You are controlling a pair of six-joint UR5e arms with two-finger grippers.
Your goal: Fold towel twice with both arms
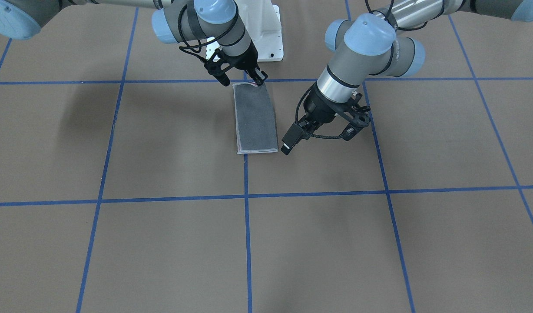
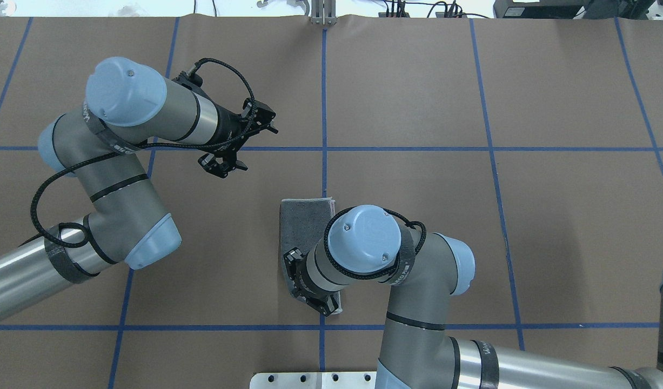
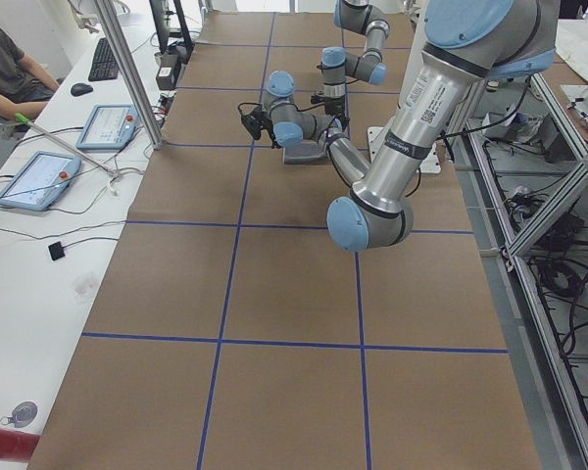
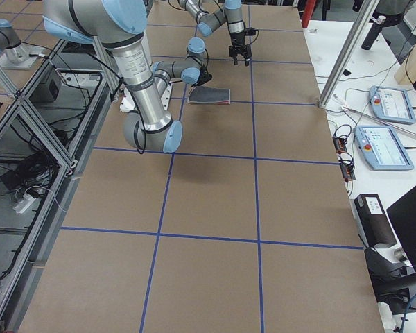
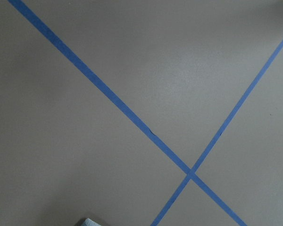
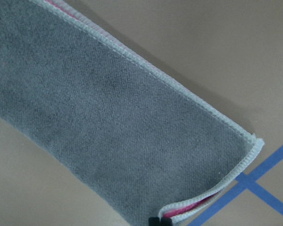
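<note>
1. Right pincer [image 1: 259, 80] is clenched on the towel [image 1: 255, 119]. Its dark tip sits on the corner of the short end nearest the robot, where the right wrist view shows a pink layer peeking out between the grey ones.
2. That towel lies flat on the counter [image 1: 162, 143] as a long narrow strip, dark grey face up, with a light grey stitched edge. It runs straight away from the robot.
3. Blue tape lines [image 1: 246, 243] grid the counter. The held end lies at a crossing of two of them.
4. Left pincer [image 1: 287, 148] hangs just beside the corner of the strip's far end, apart from the cloth; it is wide open.
5. From overhead, the right arm [image 2: 363, 243] bends over the strip and hides its near end, and the left arm [image 2: 126, 92] comes in from the other side.
6. A white pedestal [image 1: 270, 34] stands behind the towel.
</note>
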